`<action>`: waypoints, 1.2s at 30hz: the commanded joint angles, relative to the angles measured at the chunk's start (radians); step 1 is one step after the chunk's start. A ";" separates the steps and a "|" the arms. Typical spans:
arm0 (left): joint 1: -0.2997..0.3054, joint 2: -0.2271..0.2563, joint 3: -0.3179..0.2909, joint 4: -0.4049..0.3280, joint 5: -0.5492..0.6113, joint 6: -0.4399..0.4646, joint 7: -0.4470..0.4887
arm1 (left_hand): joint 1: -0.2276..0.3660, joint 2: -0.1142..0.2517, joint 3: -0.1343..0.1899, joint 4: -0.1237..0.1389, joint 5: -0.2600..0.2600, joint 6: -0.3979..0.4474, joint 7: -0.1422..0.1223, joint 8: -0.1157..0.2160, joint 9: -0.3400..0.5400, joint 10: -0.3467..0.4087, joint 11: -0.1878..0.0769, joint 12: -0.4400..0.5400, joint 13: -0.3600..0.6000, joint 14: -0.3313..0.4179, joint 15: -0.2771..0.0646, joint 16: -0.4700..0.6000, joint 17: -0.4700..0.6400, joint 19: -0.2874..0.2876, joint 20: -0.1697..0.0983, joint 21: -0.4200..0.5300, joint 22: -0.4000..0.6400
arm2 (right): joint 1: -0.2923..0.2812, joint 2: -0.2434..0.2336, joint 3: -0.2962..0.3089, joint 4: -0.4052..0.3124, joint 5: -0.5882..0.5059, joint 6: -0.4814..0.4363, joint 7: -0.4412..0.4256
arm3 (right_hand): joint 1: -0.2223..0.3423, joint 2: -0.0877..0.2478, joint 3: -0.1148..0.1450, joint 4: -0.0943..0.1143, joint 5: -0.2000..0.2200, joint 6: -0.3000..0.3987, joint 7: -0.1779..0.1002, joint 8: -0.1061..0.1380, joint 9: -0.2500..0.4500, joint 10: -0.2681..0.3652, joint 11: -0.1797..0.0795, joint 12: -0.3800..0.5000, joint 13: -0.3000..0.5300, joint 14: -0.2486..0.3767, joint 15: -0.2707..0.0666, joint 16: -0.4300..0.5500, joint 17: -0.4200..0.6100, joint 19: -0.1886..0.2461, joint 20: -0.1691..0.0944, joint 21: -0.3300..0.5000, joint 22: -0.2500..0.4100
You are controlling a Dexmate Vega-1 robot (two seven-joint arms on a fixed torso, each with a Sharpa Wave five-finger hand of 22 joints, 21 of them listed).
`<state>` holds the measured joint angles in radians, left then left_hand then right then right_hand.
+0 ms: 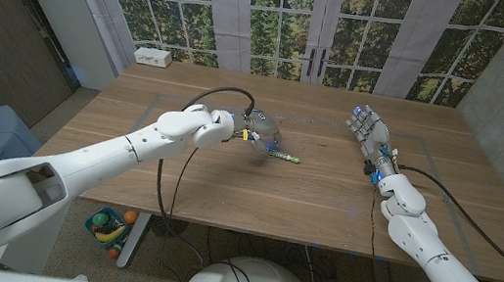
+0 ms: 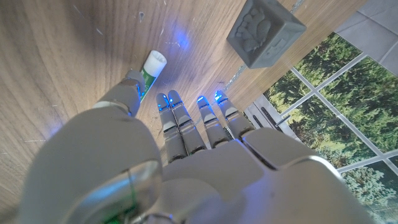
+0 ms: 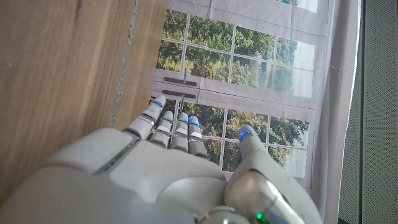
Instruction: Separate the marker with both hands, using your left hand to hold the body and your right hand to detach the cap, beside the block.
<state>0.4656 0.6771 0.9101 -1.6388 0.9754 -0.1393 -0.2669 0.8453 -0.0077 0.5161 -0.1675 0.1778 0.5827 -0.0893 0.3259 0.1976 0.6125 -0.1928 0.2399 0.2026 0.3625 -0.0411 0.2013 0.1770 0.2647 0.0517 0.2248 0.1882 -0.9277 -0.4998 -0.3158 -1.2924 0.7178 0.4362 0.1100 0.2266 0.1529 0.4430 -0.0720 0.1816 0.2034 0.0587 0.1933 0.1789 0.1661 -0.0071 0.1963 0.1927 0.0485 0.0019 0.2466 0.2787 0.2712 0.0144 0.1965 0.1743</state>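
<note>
Behind your wooden table [image 1: 255,186] runs a wall of tall windows looking onto trees. On the table you have one marker [image 1: 282,155] and one grey block [image 2: 265,32]. The marker lies flat near the table's middle, its long axis running roughly across the table from your left to your right, its green end toward the right hand. Your left hand [image 1: 252,129] hovers over the marker's left end, fingers [image 2: 177,118] extended and apart, gripping nothing; it hides the block in the head view. Your right hand [image 1: 369,132] stands well apart on the right side, fingers spread, holding nothing. Which end is the cap is hard to make out.
</note>
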 commanded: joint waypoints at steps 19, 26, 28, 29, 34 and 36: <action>-0.013 -0.021 0.039 0.056 0.017 -0.002 0.050 | 0.004 0.023 -0.011 0.000 0.006 0.036 -0.002 0.006 0.005 0.033 0.001 0.001 0.004 0.016 -0.109 0.000 0.001 0.015 -0.008 0.006 0.004 | 0.029 0.014 -0.003 0.046 0.006 0.004 0.024 | -0.005 0.003 0.000 -0.003 0.003 0.007 -0.004 0.001 0.004 0.010 0.002 0.003 0.006 0.008 0.002 0.006 0.000 0.002 0.002 0.008 0.003; -0.012 -0.023 0.051 0.071 0.036 0.000 0.076 | 0.014 0.031 -0.012 -0.004 0.007 0.046 -0.004 0.007 0.006 0.049 -0.010 0.004 0.006 0.026 -0.118 0.002 0.000 0.024 -0.011 0.009 0.004 | 0.026 0.014 -0.002 0.043 0.004 0.006 0.016 | -0.005 0.003 0.000 -0.004 0.003 0.007 -0.006 0.001 0.004 0.012 0.002 0.003 0.006 0.010 0.005 0.006 0.000 0.002 0.002 0.007 0.003; -0.011 -0.023 0.053 0.074 0.037 0.001 0.082 | 0.021 0.033 -0.013 -0.006 0.007 0.057 -0.004 0.010 0.006 0.062 -0.013 0.007 0.006 0.032 -0.124 0.003 0.000 0.029 -0.015 0.010 0.004 | 0.024 0.015 -0.001 0.040 0.006 0.004 0.013 | -0.005 0.002 0.000 -0.004 0.003 0.007 -0.007 0.001 0.004 0.013 0.004 0.004 0.006 0.010 0.003 0.006 0.000 0.003 0.002 0.007 0.003; -0.010 -0.023 0.055 0.076 0.041 0.002 0.089 | 0.024 0.034 -0.014 -0.008 0.007 0.060 -0.006 0.010 0.006 0.064 -0.014 0.007 0.007 0.035 -0.126 0.003 0.000 0.030 -0.015 0.010 0.004 | 0.024 0.015 -0.001 0.041 0.004 0.005 0.014 | -0.005 0.002 -0.001 -0.004 0.003 0.007 -0.007 0.001 0.004 0.015 0.005 0.005 0.006 0.009 0.002 0.006 0.000 0.003 0.003 0.007 0.003; -0.005 -0.020 0.060 0.081 0.061 0.007 0.127 | 0.049 0.047 -0.015 -0.011 0.009 0.079 -0.002 0.013 0.006 0.087 -0.013 0.011 0.011 0.054 -0.135 0.006 0.000 0.043 -0.017 0.014 0.004 | 0.024 0.016 -0.002 0.043 0.003 0.008 0.015 | -0.006 0.002 -0.001 -0.004 0.003 0.009 -0.008 0.001 0.004 0.016 0.003 0.005 0.006 0.010 0.004 0.006 0.000 0.003 0.003 0.007 0.003; -0.004 -0.021 0.062 0.083 0.063 0.012 0.127 | 0.057 0.051 -0.017 -0.010 0.009 0.082 -0.002 0.012 0.006 0.090 -0.013 0.011 0.014 0.063 -0.143 0.007 0.000 0.049 -0.020 0.016 0.004 | 0.025 0.016 -0.003 0.045 -0.001 0.009 0.013 | -0.006 0.002 -0.001 -0.004 0.003 0.009 -0.008 0.001 0.004 0.017 0.003 0.005 0.006 0.010 0.004 0.006 0.000 0.003 0.003 0.007 0.003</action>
<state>0.4534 0.6563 0.9579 -1.5736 1.0124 -0.1387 -0.1828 0.8835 0.0413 0.5008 -0.1743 0.1817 0.6527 -0.0909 0.3330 0.2004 0.6898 -0.2047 0.2442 0.2113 0.4096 -0.0449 0.2014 0.1771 0.3007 0.0339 0.2300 0.1881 -0.9031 -0.4859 -0.3170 -1.2511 0.7233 0.4408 0.1282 0.2266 0.1529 0.4431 -0.0718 0.1816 0.2089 0.0532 0.1933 0.1789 0.1753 -0.0053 0.1963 0.1927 0.0520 0.0054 0.2466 0.2788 0.2712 0.0144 0.1965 0.1743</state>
